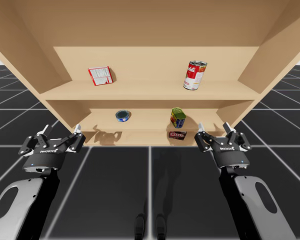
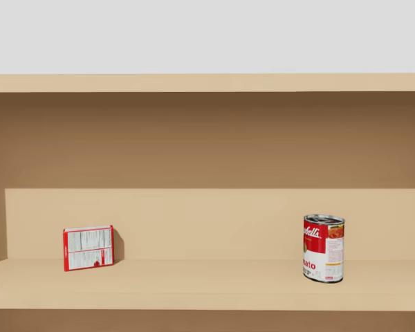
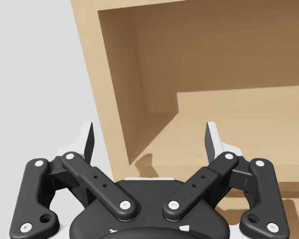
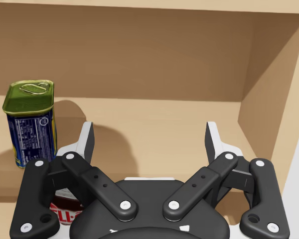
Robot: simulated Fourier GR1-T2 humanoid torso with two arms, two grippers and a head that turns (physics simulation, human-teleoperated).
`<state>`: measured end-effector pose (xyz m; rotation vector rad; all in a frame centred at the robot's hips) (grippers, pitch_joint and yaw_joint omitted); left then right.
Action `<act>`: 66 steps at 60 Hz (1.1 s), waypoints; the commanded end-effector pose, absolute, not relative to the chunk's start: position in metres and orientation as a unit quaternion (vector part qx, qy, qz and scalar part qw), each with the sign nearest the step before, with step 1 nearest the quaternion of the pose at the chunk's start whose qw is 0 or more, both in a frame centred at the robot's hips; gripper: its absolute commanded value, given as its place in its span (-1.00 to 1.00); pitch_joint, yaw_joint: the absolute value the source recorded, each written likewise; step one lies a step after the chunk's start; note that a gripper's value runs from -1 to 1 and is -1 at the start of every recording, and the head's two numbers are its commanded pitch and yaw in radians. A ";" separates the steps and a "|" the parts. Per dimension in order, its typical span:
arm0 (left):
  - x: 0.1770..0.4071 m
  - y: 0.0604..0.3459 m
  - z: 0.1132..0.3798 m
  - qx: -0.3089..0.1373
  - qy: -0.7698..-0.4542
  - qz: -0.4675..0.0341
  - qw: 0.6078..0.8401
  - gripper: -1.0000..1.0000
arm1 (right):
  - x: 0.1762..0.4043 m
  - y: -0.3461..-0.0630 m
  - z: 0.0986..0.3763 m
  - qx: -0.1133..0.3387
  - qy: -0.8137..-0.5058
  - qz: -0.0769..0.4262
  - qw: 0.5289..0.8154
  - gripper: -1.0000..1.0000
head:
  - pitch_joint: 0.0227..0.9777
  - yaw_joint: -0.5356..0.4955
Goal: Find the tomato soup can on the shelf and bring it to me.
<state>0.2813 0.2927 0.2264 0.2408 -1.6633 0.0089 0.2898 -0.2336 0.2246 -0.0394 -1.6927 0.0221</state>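
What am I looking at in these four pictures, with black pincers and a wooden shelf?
A simulated robot torso with two arms, seen by four cameras at once. One camera looks down from above: the left pincer and right pincer hang open before the shelf, holding nothing. One sits on the head; two sit on the wrists, looking along each pincer. On the upper board stand a soup can and a red box; lower down, a blue tin, a green can and a dark red box.

The shelf (image 2: 207,138) is tan; the round can (image 2: 324,247) is red and white, the flat box (image 2: 88,247) red with a white printed face.
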 end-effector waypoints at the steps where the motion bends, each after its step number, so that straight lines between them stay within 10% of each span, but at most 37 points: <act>1: 0.281 0.292 0.226 0.107 -0.737 0.004 0.667 -1.00 | 0.286 -0.234 0.224 -0.012 -0.757 -0.010 0.653 -1.00 | -0.92 0.06; 37: 0.281 0.287 0.225 0.102 -0.737 -0.005 0.668 -1.00 | 0.290 -0.234 0.228 0.002 -0.742 0.002 0.670 -1.00 | -0.48 -0.53; 66: 0.282 0.288 0.225 0.101 -0.737 0.000 0.669 -1.00 | 0.252 -0.215 0.267 -0.001 -0.757 0.041 0.652 -1.00 | -0.51 -0.47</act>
